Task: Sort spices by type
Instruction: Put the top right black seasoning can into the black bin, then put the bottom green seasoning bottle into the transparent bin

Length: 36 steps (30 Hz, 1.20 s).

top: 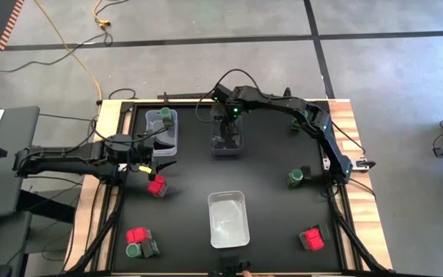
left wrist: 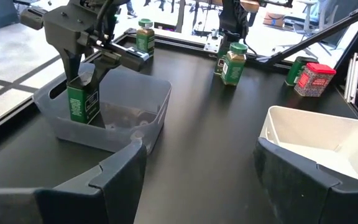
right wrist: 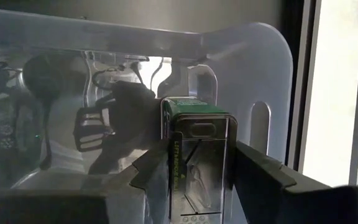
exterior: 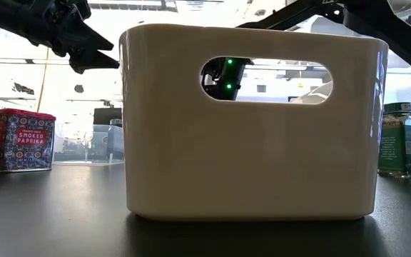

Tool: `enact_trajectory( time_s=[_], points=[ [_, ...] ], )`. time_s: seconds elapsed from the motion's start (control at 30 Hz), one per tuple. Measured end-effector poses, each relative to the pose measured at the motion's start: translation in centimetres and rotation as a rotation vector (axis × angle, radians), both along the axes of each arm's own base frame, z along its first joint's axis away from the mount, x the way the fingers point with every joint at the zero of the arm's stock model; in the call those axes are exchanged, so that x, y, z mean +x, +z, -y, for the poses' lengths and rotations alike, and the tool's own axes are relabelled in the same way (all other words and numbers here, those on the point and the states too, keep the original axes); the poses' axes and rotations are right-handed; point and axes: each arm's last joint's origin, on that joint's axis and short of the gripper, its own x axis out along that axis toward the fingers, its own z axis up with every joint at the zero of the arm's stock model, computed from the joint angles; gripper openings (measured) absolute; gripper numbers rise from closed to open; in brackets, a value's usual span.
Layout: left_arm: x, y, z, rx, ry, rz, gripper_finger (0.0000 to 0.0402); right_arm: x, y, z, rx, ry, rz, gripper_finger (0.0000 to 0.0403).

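A grey concrete floor with taped lines and a yellow cable is surrounding the black desk [top: 268, 208], which is carrying two clear bins, one white bin and scattered spices.

The right end effector [top: 228, 131] is reaching down into the middle far bin [top: 228, 148], its fingers pinching a dark green box [right wrist: 197, 155] by its two narrow sides. The left wrist view is showing that same box [left wrist: 82, 104] upright and low inside the bin, close to one end wall, so the arm is probably lowering it there to start or join a group of boxes. Gripping it by the sides is keeping it vertical, which should let it stand on the bin floor once released.

The left end effector [top: 162, 165] is hovering near the far left bin [top: 162, 125], its fingers spread and holding nothing; it seems to be waiting clear of the working arm. Just beside it a red packet [top: 157, 185] is lying on the desk.

The rest is still unsorted: a red packet with a green-lidded jar [top: 133, 250] at the near left, a red packet [top: 311, 239] at the near right, and a jar [top: 296, 178] by the right edge. The near bin [top: 228, 219] looks empty.
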Motion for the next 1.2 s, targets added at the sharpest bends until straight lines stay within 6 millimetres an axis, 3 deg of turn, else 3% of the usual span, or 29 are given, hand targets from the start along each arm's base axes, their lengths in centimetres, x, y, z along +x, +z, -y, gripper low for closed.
enact_trajectory(
  time_s=[0.47, 0.87, 1.07, 1.2],
  points=[
    [0.0, 0.0, 0.0, 0.000, 0.000, 0.001, 0.0282, 0.0, 0.0, 0.0, 0.001, 0.000, -0.001, 0.0191],
    [0.0, 0.0, 0.0, 0.000, 0.000, 0.001, 0.0282, -0.1, 0.2, 0.0, -0.004, 0.006, -0.001, 0.0258],
    [0.0, 0.0, 0.0, 0.007, -0.001, -0.001, 0.0282, -1.1, 3.4, -0.3, -0.032, -0.015, 0.065, 0.0260],
    [0.0, 0.0, 0.0, 0.007, -0.001, -0.001, 0.0282, -2.4, 6.2, -0.3, -0.015, -0.125, 0.141, 0.0260]
  ],
)
